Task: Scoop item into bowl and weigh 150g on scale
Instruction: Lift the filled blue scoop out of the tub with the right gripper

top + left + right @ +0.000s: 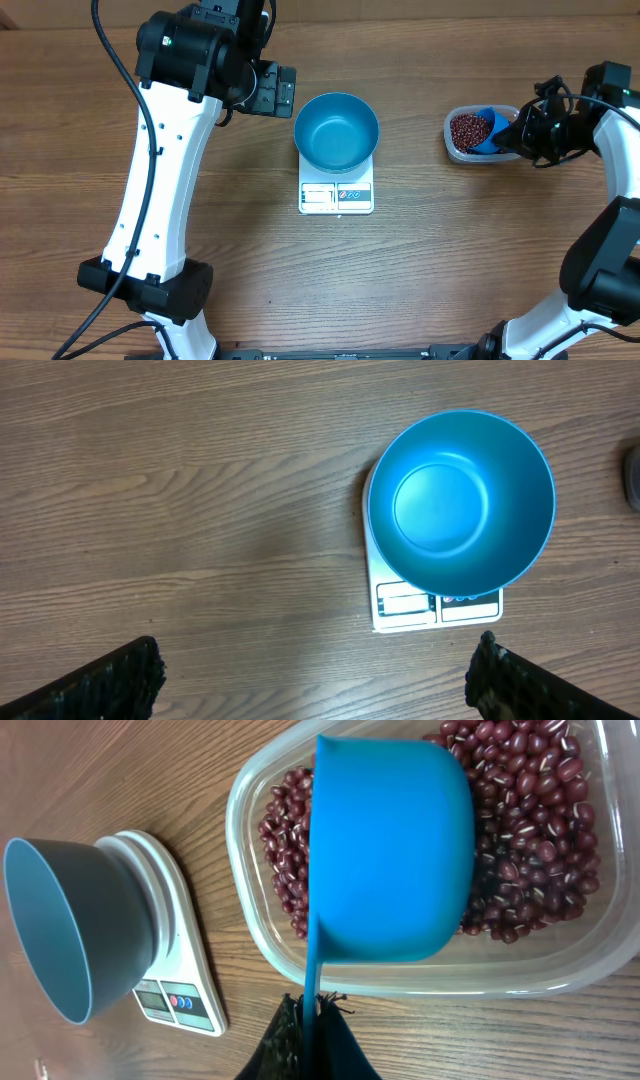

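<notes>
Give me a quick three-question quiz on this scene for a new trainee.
1. True or false: the blue bowl sits on the white kitchen scale.
2. Over the clear plastic tub of red-brown beans, the right gripper holds: A) the blue scoop, B) the bowl, C) nothing.
3. Fill the gap: the left gripper hovers above the table with its jaws ____.

Key: 1 true; 2 A; 3 open.
</notes>
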`<action>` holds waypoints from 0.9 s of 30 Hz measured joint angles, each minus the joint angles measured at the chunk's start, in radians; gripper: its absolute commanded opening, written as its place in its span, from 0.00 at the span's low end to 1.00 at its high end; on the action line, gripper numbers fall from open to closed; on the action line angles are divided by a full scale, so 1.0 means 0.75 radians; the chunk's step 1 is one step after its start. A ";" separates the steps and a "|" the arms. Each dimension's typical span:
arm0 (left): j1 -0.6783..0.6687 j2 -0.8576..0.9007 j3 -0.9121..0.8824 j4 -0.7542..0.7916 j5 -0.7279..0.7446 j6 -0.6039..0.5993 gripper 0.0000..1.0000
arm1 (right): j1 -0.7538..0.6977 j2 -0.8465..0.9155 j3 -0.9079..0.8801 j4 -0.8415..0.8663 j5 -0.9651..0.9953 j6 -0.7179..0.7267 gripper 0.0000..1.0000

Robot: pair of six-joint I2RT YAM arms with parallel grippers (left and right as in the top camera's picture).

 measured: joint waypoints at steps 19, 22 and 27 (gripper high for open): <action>0.000 0.000 0.000 0.000 -0.001 0.000 1.00 | -0.112 0.002 0.000 -0.043 -0.133 -0.062 0.04; 0.000 0.000 0.000 0.000 0.000 0.000 0.99 | -0.152 0.002 0.000 -0.046 -0.181 -0.074 0.04; 0.000 0.000 0.000 0.000 0.000 0.000 0.99 | -0.214 0.002 -0.003 -0.075 -0.288 -0.127 0.04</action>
